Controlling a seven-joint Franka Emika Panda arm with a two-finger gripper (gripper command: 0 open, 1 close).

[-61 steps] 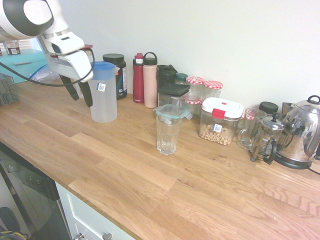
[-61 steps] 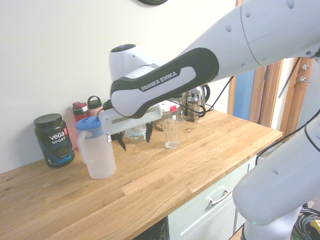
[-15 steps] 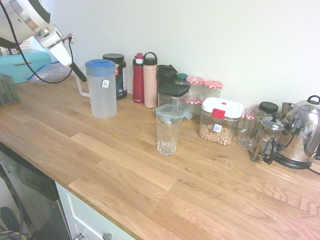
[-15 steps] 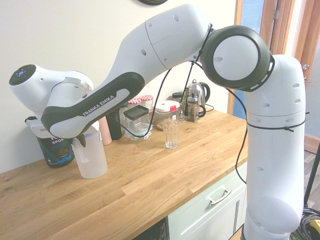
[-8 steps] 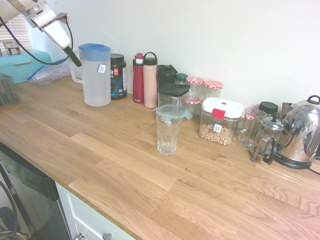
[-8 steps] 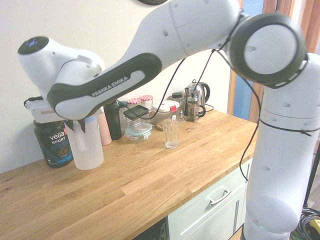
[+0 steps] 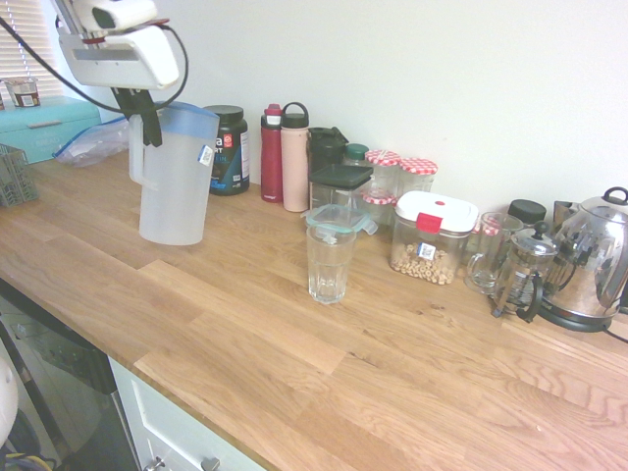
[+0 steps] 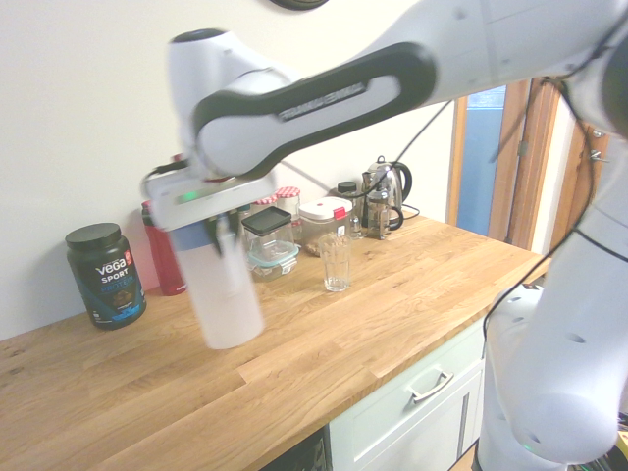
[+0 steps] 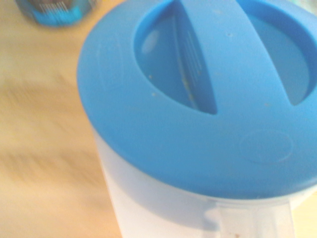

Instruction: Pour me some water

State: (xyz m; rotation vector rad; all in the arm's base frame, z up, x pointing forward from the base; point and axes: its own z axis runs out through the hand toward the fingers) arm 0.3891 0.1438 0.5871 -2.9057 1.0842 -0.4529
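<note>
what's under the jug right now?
Nothing touching it: the jug hangs tilted in the end effector, above bare wooden counter. Frosted walls hide whether water is inside. The drinking glass stands off to the side.

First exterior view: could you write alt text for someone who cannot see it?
A white robot pincer holds a frosted jug with a blue lid by its handle above a wooden counter; a clear glass stands apart to the right, before bottles and jars along the wall.

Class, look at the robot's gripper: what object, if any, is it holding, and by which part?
The gripper holds the frosted blue-lidded jug by its handle, fingers shut on it, with the jug lifted off the wooden counter.
</note>
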